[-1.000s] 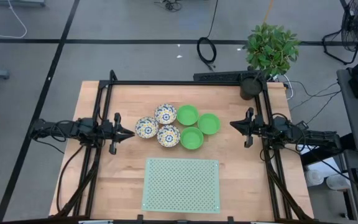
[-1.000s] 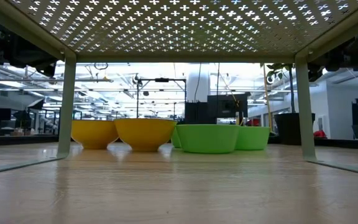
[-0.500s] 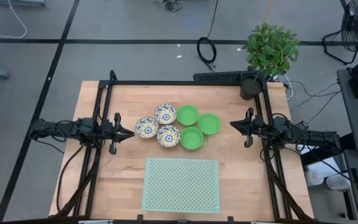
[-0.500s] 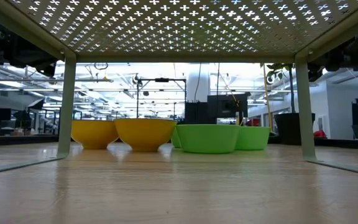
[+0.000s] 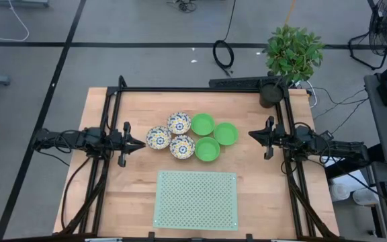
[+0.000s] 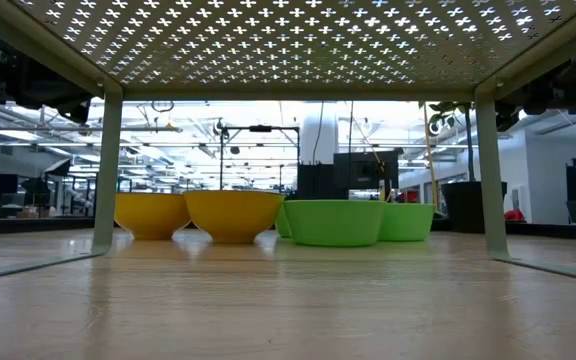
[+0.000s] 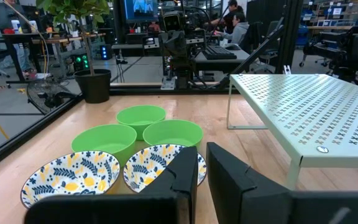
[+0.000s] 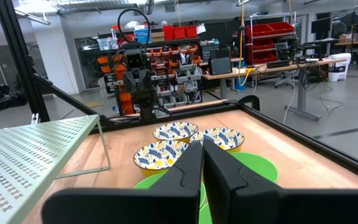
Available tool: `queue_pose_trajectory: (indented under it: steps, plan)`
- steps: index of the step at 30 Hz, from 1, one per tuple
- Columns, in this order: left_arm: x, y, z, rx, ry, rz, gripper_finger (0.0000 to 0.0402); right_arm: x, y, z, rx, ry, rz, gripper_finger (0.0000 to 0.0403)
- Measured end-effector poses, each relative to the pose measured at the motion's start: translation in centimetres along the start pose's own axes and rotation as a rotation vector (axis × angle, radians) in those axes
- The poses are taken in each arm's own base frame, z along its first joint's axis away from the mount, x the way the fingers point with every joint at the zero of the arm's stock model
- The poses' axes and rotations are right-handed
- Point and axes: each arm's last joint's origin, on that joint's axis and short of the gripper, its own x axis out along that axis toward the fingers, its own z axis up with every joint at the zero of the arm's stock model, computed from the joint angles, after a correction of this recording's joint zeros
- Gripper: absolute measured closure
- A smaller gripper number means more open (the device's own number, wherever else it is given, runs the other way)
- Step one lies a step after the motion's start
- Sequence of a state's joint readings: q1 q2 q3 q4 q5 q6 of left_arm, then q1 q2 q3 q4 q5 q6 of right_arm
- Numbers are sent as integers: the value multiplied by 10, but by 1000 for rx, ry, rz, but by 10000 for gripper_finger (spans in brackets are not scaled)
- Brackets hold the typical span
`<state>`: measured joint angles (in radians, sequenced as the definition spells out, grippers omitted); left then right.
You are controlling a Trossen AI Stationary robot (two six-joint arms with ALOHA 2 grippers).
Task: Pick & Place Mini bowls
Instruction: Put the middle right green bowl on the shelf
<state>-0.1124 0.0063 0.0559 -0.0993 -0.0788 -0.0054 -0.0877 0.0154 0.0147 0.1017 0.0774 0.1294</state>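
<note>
Six mini bowls stand close together on their bases at the middle of the wooden table. Three are floral point(image 5: 158, 138) point(image 5: 179, 123) point(image 5: 182, 146) and three are green point(image 5: 202, 124) point(image 5: 225, 133) point(image 5: 207, 149). In the low view the floral ones show yellow outsides point(image 6: 233, 215) beside the green ones point(image 6: 333, 222). My left gripper point(image 5: 141, 143) hovers level and shut just left of the floral bowls, touching nothing. My right gripper point(image 5: 251, 134) hovers level and shut to the right of the green bowls. In the wrist views, the floral bowls point(image 7: 70, 177) and green bowls point(image 8: 253, 165) lie just beyond the fingertips.
A pale-green perforated shelf point(image 5: 195, 199) stands on thin legs point(image 6: 108, 170) at the table's near middle. A potted plant point(image 5: 272, 94) stands at the far right corner. Black frame rails point(image 5: 200, 89) border the table. People sit at desks in the room beyond.
</note>
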Motion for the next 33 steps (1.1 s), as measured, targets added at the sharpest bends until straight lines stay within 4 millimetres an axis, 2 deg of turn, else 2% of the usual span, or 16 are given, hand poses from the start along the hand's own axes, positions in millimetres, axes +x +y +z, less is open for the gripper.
queue_pose_trajectory:
  steps: [7,13,16,20,25,27,29,33]
  plan:
    - [0,0,0,0,0,0,364,0,0,5,122,-57,-17,399]
    - [0,0,0,0,0,0,364,-1,-1,10,71,-115,-46,399]
    - [0,0,0,0,0,0,364,-1,-5,11,-20,-128,-216,399]
    - [0,0,0,0,0,0,364,-3,-12,4,48,-93,-426,399]
    - [0,0,0,0,0,-1,364,-1,-10,17,138,-230,-389,393]
    - [0,0,0,0,0,0,364,4,-9,15,125,-180,-364,376]
    - [0,0,0,0,0,0,364,11,-10,3,118,-27,-394,345]
    - [0,0,0,0,0,0,364,32,-8,23,206,212,-507,265]
